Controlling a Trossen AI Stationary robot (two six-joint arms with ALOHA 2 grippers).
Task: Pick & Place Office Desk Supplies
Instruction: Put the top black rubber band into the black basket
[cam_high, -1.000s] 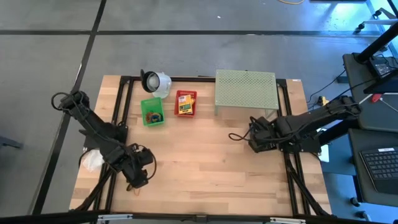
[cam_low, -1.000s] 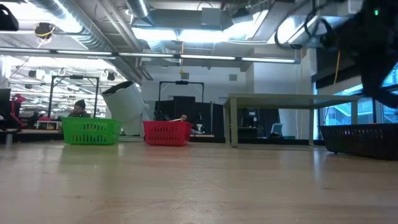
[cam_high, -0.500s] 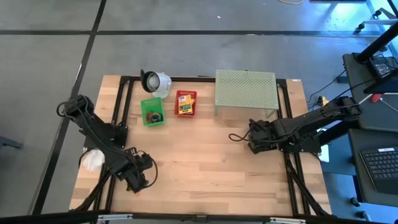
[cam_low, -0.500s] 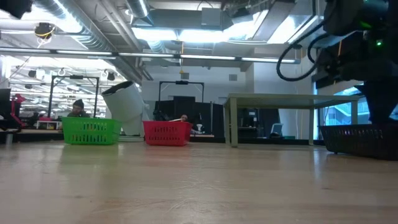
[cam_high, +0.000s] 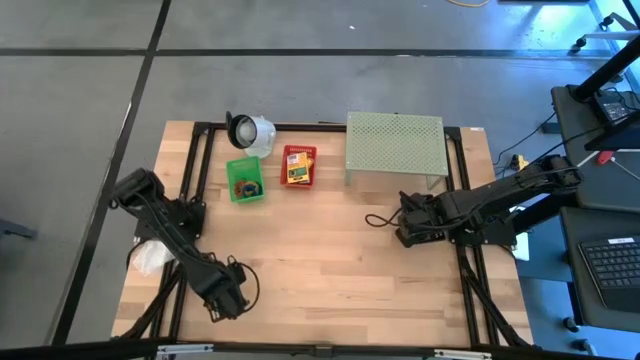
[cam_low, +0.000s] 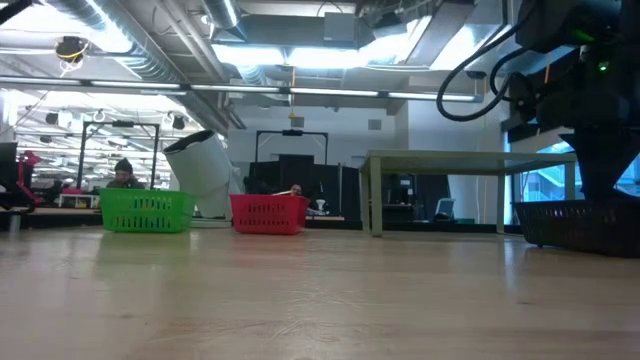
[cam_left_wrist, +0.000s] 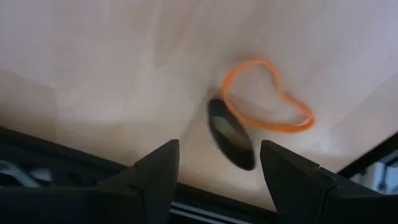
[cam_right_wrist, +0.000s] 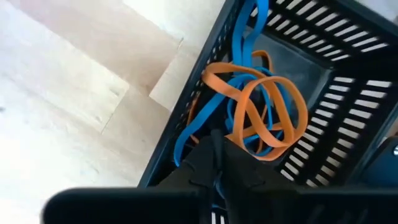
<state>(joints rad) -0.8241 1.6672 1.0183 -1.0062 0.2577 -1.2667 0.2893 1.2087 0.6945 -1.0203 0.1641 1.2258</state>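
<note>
rubber bands (cam_right_wrist: 261, 118) in black basket (cam_right_wrist: 323, 74)

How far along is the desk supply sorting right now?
Done: crayon boxes sit in the red basket, bands in the green basket. In hand: the right gripper is over the black basket of blue and orange bands, its jaws nearly closed. Left: an orange rubber band lies on the table before the open left gripper.
</note>
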